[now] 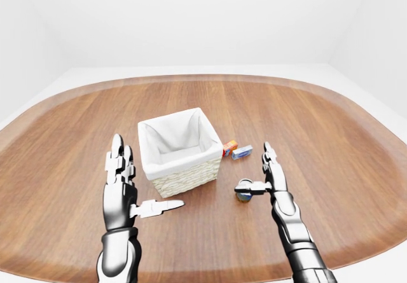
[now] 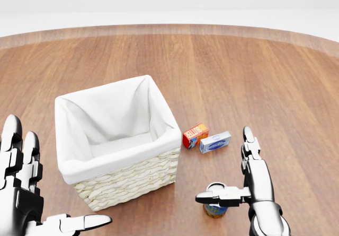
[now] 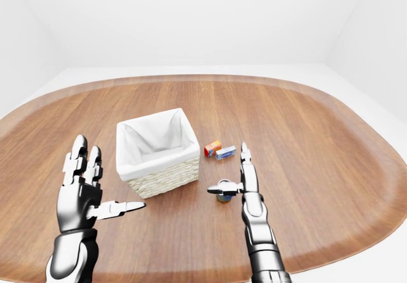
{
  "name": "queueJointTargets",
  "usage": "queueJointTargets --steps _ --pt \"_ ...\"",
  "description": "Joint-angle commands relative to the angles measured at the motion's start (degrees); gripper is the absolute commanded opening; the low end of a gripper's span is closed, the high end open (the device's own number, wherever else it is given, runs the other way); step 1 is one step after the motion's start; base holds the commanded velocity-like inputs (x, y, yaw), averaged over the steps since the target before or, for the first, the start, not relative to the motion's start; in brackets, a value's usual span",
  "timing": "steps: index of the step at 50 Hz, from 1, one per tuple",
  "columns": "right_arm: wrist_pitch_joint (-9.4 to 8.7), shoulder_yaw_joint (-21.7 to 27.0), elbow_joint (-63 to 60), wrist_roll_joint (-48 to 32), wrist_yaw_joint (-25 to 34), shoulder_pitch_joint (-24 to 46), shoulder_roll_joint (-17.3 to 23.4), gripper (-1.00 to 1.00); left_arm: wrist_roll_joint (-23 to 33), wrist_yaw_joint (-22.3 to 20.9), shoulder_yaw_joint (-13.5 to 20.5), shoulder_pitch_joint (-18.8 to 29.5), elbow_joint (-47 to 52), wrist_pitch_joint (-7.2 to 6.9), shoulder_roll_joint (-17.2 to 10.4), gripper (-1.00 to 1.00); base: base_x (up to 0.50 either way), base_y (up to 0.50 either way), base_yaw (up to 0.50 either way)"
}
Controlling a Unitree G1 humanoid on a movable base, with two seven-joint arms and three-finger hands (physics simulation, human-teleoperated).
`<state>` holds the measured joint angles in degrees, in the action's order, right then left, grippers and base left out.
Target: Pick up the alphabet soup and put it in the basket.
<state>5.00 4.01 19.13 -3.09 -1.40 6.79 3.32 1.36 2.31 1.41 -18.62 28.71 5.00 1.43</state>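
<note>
At the lower right of the head view, the alphabet soup (image 2: 215,208) stands upright beneath the splayed right robot hand (image 2: 241,185); likely rigid, smooth, best gripped round its sides. In the left-eye view, the left robot hand (image 1: 127,191) is spread, basket (image 1: 180,175) upper-left of the can.

We see our right hand (image 3: 243,175) spread flat, thumb pointing left over the alphabet soup (image 3: 223,193) can's top, fingers not closed on it. Just beyond the fingertips (image 3: 244,148) lie two small boxes (image 3: 219,150). Our left hand (image 3: 81,194) hangs open too, its fingertips pointing up beside the basket (image 3: 157,153).
</note>
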Motion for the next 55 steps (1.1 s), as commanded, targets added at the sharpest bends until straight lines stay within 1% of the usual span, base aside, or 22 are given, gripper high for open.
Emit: queueJointTargets --steps 1,8,13,24,27,37,38,39,40,50,55 --pt "0.0 0.61 14.77 -0.54 -1.85 5.56 1.4 1.0 0.62 0.51 -0.76 0.23 -0.65 0.0 -0.18 1.0 0.0 0.0 0.0" --pt "0.0 0.27 16.13 -0.68 -2.22 5.98 1.3 1.0 0.27 0.49 -0.31 1.28 -1.52 0.0 -0.38 1.0 0.0 0.0 0.0" --pt "0.0 -0.01 16.18 -0.54 -1.47 5.93 1.13 1.0 0.27 0.42 -0.24 1.36 -1.35 -0.06 -0.31 1.0 0.0 0.0 0.0" --pt "0.0 0.18 22.08 -0.46 -2.36 8.89 1.46 1.0 0.28 0.38 -0.35 1.29 -1.01 -0.35 -0.33 1.0 0.0 0.0 0.0" --pt "0.0 0.32 27.27 -0.4 -2.8 11.32 1.69 1.0 0.17 0.37 -0.24 1.3 -0.75 -0.6 -0.32 1.0 0.0 0.0 0.0" --pt "0.0 -0.37 30.77 -1.0 -3.59 12.39 1.35 1.0 0.25 0.4 -0.3 1.37 -0.78 -0.75 -0.27 1.0 0.0 0.0 0.0" --pt "0.0 -0.57 34.55 -1.63 -4.29 13.87 1.21 1.0 -0.13 0.31 0.03 1.28 -0.42 -0.84 -0.32 1.0 0.0 0.0 0.0" --pt "0.0 -2.06 45.38 -4.21 -6.1 16.19 -0.28 1.0 -0.34 0.27 0.37 2.08 -1.01 -1.11 -0.38 1.0 0.0 0.0 0.0" --pt "0.0 -1.89 47.74 -4.4 -6.22 17.07 -0.34 1.0 -0.33 0.22 0.43 2.2 -1.06 -1.24 -0.36 1.0 0.0 0.0 0.0" --pt "0.0 -1.7 47.13 -4.65 -6.14 16.81 -0.39 1.0 -0.55 -0.12 0.8 2.07 -0.62 -1.55 -0.23 1.0 0.0 0.0 0.0" --pt "0.0 -1.64 47.55 -4.67 -6.19 16.97 -0.36 1.0 -0.33 -0.09 0.69 1.89 -0.49 -1.48 -0.14 1.0 0.0 0.0 0.0"
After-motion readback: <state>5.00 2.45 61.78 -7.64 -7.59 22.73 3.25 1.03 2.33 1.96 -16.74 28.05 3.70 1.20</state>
